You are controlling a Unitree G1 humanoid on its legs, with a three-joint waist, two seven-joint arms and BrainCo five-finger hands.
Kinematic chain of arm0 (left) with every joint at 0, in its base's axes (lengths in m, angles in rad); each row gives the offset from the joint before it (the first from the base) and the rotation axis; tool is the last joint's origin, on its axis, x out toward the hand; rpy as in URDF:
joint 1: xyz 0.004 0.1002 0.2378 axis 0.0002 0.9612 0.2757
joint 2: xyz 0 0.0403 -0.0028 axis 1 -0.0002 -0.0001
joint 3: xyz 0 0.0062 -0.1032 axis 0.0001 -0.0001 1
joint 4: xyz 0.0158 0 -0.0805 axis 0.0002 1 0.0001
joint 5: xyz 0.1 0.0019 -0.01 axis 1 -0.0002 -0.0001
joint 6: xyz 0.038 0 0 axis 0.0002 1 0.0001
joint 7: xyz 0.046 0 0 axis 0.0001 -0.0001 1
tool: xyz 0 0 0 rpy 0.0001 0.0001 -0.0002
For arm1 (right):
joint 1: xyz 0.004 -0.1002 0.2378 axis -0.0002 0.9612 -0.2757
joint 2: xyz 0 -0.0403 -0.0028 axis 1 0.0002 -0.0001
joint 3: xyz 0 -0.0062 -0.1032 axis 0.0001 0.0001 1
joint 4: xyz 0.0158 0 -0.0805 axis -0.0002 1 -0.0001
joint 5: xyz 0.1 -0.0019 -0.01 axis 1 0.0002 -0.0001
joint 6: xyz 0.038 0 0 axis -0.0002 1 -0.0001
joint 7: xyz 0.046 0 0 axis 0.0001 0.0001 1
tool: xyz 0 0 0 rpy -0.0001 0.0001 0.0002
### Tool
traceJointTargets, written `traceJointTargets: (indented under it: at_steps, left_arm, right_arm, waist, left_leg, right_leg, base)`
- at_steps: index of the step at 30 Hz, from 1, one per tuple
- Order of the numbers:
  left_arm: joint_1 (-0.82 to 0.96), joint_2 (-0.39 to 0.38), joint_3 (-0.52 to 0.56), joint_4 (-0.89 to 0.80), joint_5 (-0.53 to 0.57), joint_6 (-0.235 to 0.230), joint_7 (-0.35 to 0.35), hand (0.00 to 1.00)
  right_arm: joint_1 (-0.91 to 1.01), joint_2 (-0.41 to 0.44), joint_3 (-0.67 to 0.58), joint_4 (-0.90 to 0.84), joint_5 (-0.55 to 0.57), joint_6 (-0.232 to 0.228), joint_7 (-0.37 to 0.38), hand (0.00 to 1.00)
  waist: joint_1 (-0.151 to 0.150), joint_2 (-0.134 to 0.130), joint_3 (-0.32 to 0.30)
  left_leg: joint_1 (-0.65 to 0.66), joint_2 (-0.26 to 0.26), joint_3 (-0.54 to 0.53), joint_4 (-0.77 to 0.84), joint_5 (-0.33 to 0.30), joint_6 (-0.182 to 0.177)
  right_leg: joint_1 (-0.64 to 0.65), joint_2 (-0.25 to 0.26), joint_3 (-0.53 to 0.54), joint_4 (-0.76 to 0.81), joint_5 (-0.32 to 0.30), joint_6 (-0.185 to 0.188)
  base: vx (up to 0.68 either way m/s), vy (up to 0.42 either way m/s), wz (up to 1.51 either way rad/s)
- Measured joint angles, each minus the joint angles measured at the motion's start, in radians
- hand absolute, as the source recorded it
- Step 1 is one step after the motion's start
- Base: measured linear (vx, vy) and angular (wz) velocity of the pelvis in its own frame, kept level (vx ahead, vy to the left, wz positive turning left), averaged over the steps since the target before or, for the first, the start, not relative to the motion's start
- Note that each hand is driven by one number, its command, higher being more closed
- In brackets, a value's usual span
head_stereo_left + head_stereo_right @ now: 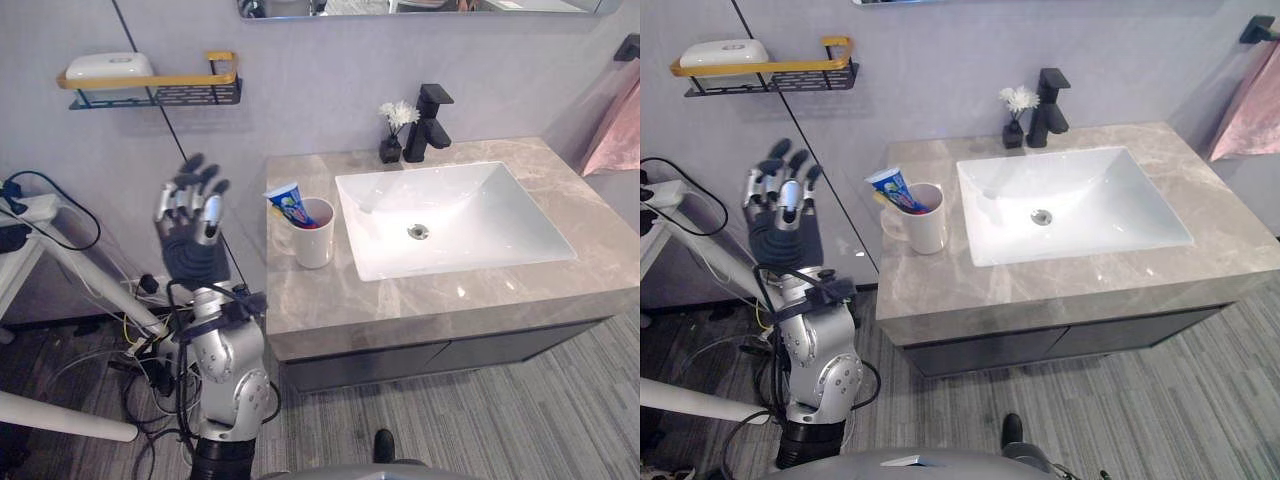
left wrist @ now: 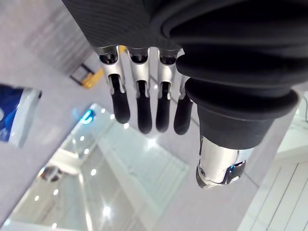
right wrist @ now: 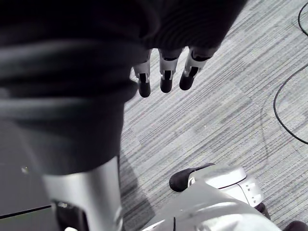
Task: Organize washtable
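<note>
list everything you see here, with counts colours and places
countertop: 1, grey-brown marble, over dark cabinet
sink: 1, white, set in countertop
faucet: 1, black, behind sink
flower vase: 1, black, beside faucet
cup: 1, white, left of sink
toothpaste tube: 1, blue-white, in cup
wall shelf: 1, black-yellow, upper left
container: 1, white, on shelf
towel: 1, pink, far right
left hand: 1, silver, open, raised left of countertop
right hand: 1, silver, open, above striped floor
</note>
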Motion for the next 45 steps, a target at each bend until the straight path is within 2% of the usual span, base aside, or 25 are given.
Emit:
traceJointTargets:
  at_steps: [5, 10, 18, 27, 41, 45]
  left_arm:
    - [0.000, 0.057, -0.055, 0.091, -0.049, 0.018, -0.047, 1.00]
    - [0.003, 0.076, -0.108, 0.155, -0.105, 0.041, -0.085, 1.00]
    - [0.019, 0.105, -0.194, 0.271, -0.115, 0.084, -0.129, 1.00]
    - [0.019, 0.107, -0.271, 0.417, -0.114, 0.130, -0.154, 1.00]
    - [0.016, 0.111, -0.296, 0.507, -0.113, 0.145, -0.166, 1.00]
    - [-0.009, 0.111, -0.294, 0.540, -0.082, 0.144, -0.158, 1.00]
  right_arm:
    - [-0.001, -0.014, 0.031, 0.001, 0.000, 0.000, 0.001, 0.00]
    - [-0.002, -0.019, 0.049, 0.002, 0.000, 0.000, 0.000, 0.00]
    - [-0.004, -0.028, 0.075, 0.002, 0.000, 0.001, 0.000, 0.00]
    - [-0.005, -0.030, 0.082, 0.002, 0.001, 0.003, -0.001, 0.00]
    - [-0.005, -0.030, 0.107, 0.005, 0.001, 0.005, -0.004, 0.00]
    - [-0.005, -0.030, 0.108, 0.004, 0.001, 0.005, -0.004, 0.00]
  waist:
    - [-0.005, 0.006, -0.006]
    - [-0.006, 0.006, -0.007]
    - [-0.007, 0.007, -0.007]
    - [-0.009, 0.005, -0.008]
    - [-0.012, -0.004, -0.029]
    - [-0.017, -0.006, -0.032]
  left_leg:
    - [0.008, 0.001, 0.002, -0.008, 0.000, 0.000]
    - [0.017, 0.001, 0.003, -0.020, 0.000, 0.000]
    - [0.017, 0.001, 0.003, -0.022, 0.000, 0.000]
    - [0.017, 0.000, 0.003, -0.025, 0.000, 0.000]
    - [0.023, 0.000, 0.018, -0.033, 0.000, -0.001]
    - [0.027, -0.001, 0.019, -0.033, 0.000, -0.001]
  right_leg:
    - [0.005, 0.000, -0.001, -0.006, 0.000, 0.000]
    - [0.007, 0.001, -0.001, -0.007, -0.001, 0.000]
    - [0.004, 0.002, -0.002, -0.007, -0.003, 0.001]
    - [0.002, 0.002, -0.002, -0.007, -0.003, 0.002]
    - [-0.009, 0.005, 0.010, -0.007, -0.003, 0.002]
    - [-0.004, 0.004, 0.010, -0.007, -0.003, 0.002]
  base:
    - [0.00, 0.000, 0.00]
    - [0.00, 0.000, 0.00]
    - [0.00, 0.000, 0.00]
    - [0.00, 0.000, 0.00]
    - [0.01, 0.001, -0.02]
    - [0.00, 0.000, 0.00]
